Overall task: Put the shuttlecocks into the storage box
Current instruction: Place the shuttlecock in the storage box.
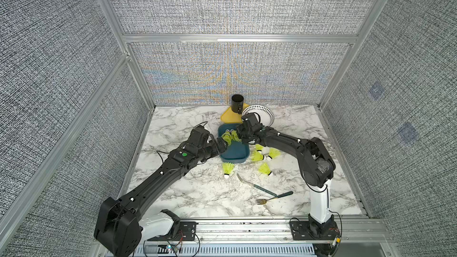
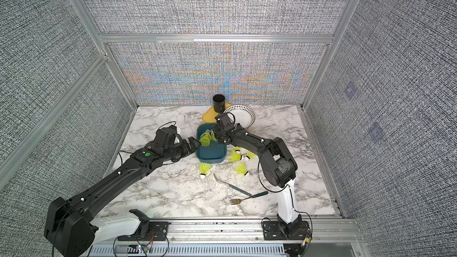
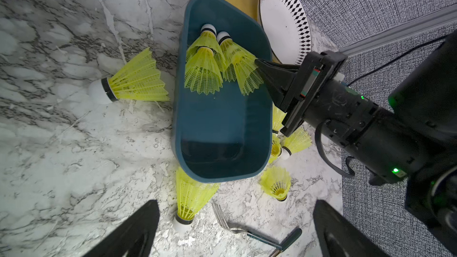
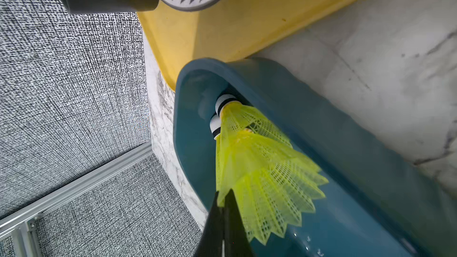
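Set centrally, reachable from either side: box. Hovering beside its wall, spread wide, empty: left gripper. Clamped on a shuttlecock by the skirt rim, over the box, likely to nest it: right gripper. Inside, stacked shuttlecocks; others outside.

Left arm and right arm were black, with boxy joint housings. Each had a white base link on a black mount plate. Small white fasteners dotted the links. The left arm bore a green dot. Thin black cables looped at the wrists. The right arm carried a green light and scuff marks. The left gripper had black tapered fingers.
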Controlling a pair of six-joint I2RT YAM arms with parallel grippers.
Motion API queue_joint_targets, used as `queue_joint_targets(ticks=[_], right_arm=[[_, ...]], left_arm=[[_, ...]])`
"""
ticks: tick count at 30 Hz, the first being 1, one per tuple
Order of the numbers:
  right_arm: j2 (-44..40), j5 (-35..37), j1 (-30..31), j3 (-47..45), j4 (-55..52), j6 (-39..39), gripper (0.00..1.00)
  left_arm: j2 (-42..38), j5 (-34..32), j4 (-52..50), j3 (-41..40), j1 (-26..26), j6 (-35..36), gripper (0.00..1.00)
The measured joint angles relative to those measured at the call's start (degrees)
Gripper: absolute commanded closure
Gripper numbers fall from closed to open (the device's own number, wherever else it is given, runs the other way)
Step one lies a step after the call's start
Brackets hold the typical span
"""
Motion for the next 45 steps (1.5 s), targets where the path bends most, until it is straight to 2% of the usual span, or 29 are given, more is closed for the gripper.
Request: queue_joint_targets(ticks=[22,27,37,45], right_arm=[[3.1,-0.3,0.1,-1.4,6.4,0.5,1.0],[2.8,-1.1,0.4,-2.8,7.8,0.7,0.75],[1.3,-1.5,0.5,-4.5,9.7,1.1,0.46],[-0.1,-2.5,0.5,-4.7,9.3,1.2,0.1]], left_arm=[[0.7,0.9,0.3,0.5,0.1,0.0,0.0],[0.7,1.1,0.2,0.5,0.1,0.0,0.0],[1.3,1.6,0.3,0.5,0.1,0.0,0.0],[1.4,2.3,0.2,0.5,0.1,0.0,0.0]])
